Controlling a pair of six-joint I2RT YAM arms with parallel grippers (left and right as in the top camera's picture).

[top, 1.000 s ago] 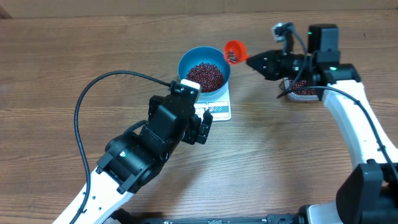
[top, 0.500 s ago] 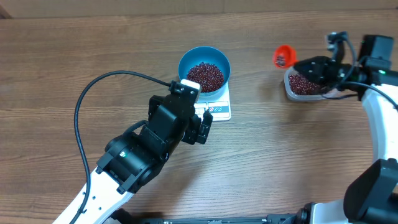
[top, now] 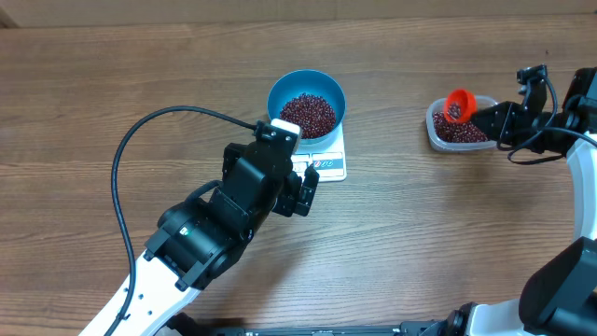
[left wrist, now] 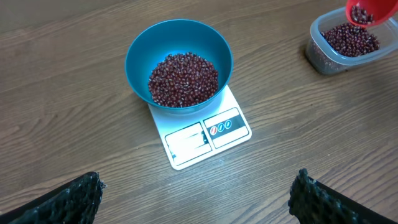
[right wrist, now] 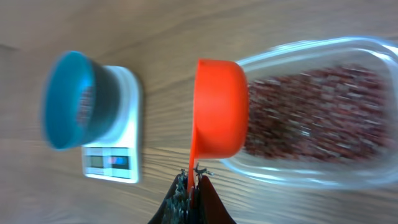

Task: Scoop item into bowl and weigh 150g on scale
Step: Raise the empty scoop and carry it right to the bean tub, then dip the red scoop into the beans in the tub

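Since a second ago, the right gripper has carried the scoop from just off the bowl's 2 o'clock rim out to the tub, well away at the bowl's 3 o'clock. Nothing else on the table has shifted.

The bowl sits on the 12 o'clock end of the scale and already holds a good heap of beans. I cannot read the display from here. I judge this to be a reload or top-up, so I would dip shallow and take a small load. I would carry the cup level on the way back, then tip slowly over the bowl's centre and let the reading settle between trickles.

The right jaws are pressed together on the scoop's thin handle. Its cup hangs tilted over the tub's 9 o'clock end with a few beans inside. Whether it touches the tub's beans I cannot tell. The left gripper is spread wide and holds nothing, hovering at the scale's 6 o'clock.
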